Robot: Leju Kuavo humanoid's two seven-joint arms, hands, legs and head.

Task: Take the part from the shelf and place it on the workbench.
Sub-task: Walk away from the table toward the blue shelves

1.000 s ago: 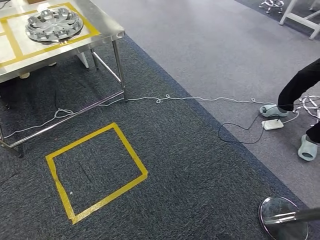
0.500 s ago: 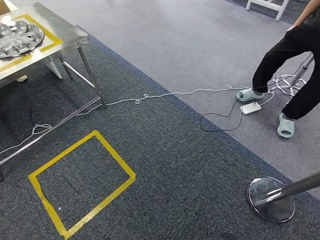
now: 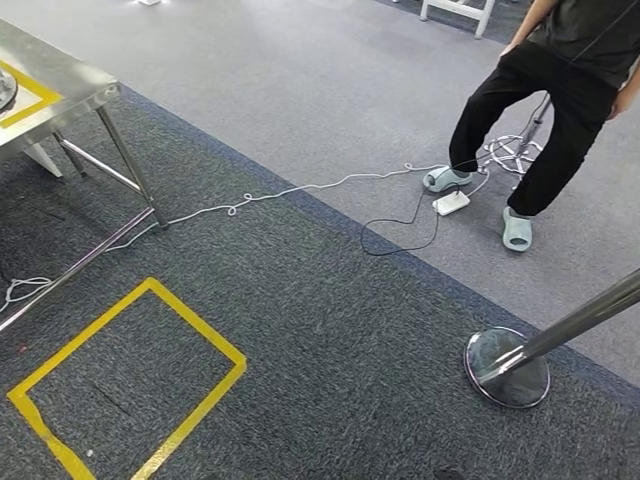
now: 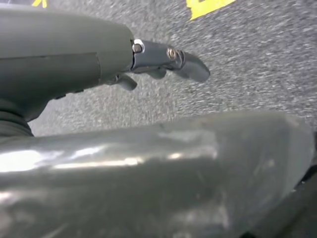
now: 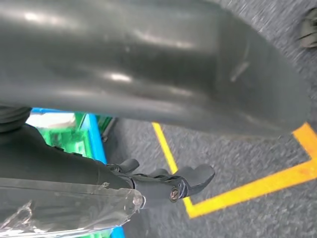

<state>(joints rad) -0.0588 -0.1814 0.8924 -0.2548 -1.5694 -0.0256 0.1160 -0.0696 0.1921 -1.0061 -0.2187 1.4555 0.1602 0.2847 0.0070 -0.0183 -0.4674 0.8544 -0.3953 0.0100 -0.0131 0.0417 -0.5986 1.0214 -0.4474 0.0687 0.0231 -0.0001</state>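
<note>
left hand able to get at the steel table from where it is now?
Probably not. The left hand hangs low over the carpet, holding nothing, while the steel table stands off at the far left of the head view, with carpet in between. Nothing blocks it; it just looks too far without walking closer.

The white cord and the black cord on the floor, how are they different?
The white cord runs long, from under the metal table across the dark carpet toward the person's foot; the black cord is much shorter. The white cord lies mostly stretched out with small loops; the black cord bends into one wide curve. Both lie loose on the carpet and end near the small white box.
</note>
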